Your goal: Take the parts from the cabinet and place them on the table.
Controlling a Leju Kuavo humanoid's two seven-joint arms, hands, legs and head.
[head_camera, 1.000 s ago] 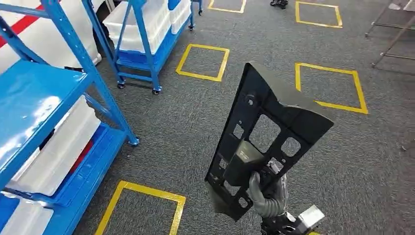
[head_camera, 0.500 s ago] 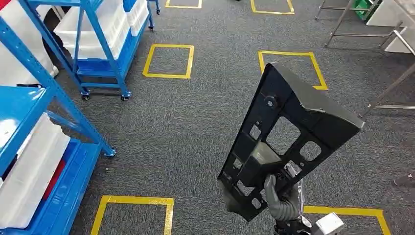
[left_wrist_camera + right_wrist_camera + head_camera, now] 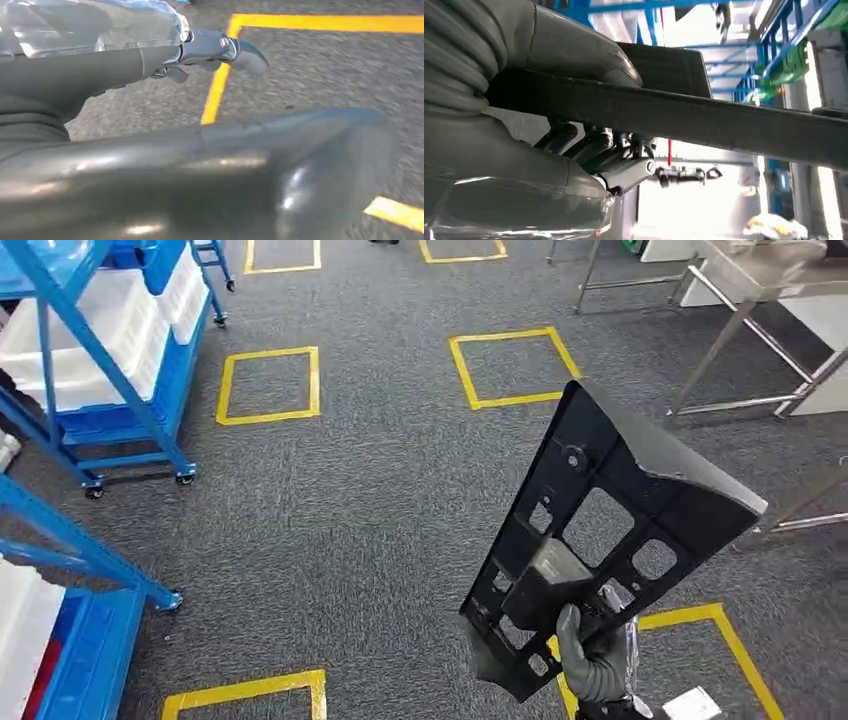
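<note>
A: Where is the part?
B: The black panel (image 3: 600, 540) sits lower right of the head frame, upright and tilted, held off the grey carpet (image 3: 350, 500) by the right hand (image 3: 590, 660).
A: What grip?
B: Its fingers (image 3: 589, 145) are wrapped around the panel's lower edge, thumb on one face. The left hand (image 3: 150, 55) holds nothing; its fingers look loosely apart.
A: How will it handle?
B: I'd judge it stiff moulded plastic, light but long, so top-heavy when held low. The cut-outs offer purchase; a hold nearer the middle would steady it.
A: Surroundings?
B: Blue racks (image 3: 90, 390) at the left, yellow floor squares (image 3: 270, 385), a steel table (image 3: 740, 300) upper right.
</note>
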